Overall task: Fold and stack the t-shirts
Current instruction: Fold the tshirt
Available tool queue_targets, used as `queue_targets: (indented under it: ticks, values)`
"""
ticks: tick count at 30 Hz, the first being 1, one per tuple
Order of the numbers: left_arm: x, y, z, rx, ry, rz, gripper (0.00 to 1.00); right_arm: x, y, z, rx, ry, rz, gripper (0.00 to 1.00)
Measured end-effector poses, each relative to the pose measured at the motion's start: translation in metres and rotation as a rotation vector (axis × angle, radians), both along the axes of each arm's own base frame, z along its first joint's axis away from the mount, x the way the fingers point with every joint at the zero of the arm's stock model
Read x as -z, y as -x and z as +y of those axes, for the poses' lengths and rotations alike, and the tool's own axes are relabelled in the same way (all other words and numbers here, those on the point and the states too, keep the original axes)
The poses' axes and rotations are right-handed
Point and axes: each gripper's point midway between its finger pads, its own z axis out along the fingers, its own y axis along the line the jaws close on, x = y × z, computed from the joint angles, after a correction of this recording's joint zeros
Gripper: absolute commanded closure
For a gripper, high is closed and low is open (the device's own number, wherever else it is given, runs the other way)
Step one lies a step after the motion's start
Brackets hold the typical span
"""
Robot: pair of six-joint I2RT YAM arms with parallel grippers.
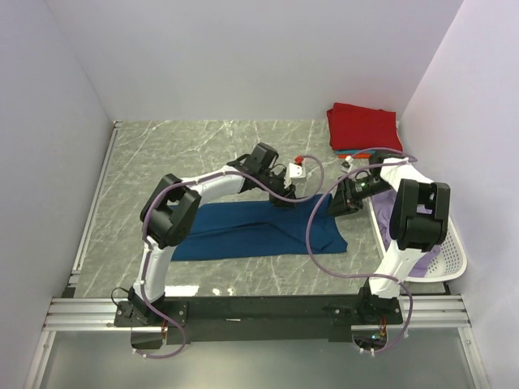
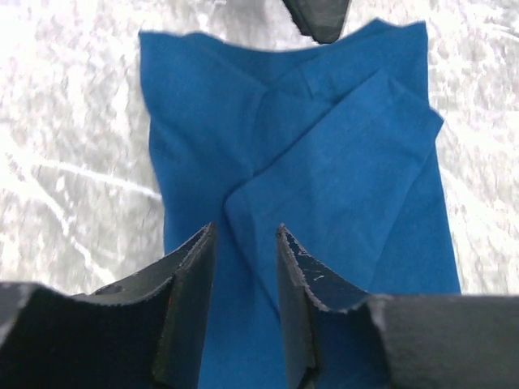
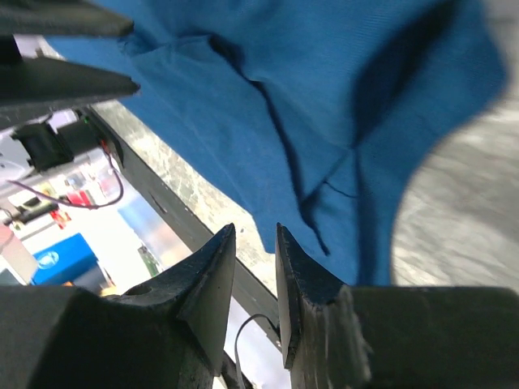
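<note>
Blue t-shirt point(image 1: 259, 231) lies mid-table, sleeves folded in. The left gripper point(image 2: 243, 231) hovers at its twelve o'clock edge and the right gripper point(image 3: 255, 231) at two o'clock, jaws slightly parted and empty. Folding seems half done. Next, each must pinch an edge and fold it across, then stack it on the red shirt point(image 1: 363, 126) at one o'clock.

Both arms extend forward and inward, elbows raised; left end effector point(image 2: 246, 230) and right end effector point(image 3: 255, 229) each with jaws narrowly parted.
</note>
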Motion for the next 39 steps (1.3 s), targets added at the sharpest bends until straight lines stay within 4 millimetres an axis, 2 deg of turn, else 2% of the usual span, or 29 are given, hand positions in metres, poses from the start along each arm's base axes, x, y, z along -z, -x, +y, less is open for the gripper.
queue_targets:
  ticks: [8,28,37,39]
  values:
    - [0.004,0.006,-0.020,0.006,0.005,0.010,0.65,0.002,-0.002,-0.018,0.044,-0.003,-0.002,0.66]
    - [0.047,0.000,-0.022,-0.008,-0.085,0.037,0.61,0.006,0.004,-0.024,0.037,-0.019,0.026,0.67]
    - [0.040,0.001,-0.028,-0.005,-0.077,0.039,0.80,0.006,0.004,-0.024,0.032,-0.020,0.023,0.67]
    - [0.040,0.002,-0.028,-0.008,-0.078,0.046,0.91,0.006,0.004,-0.024,0.031,-0.022,0.022,0.67]
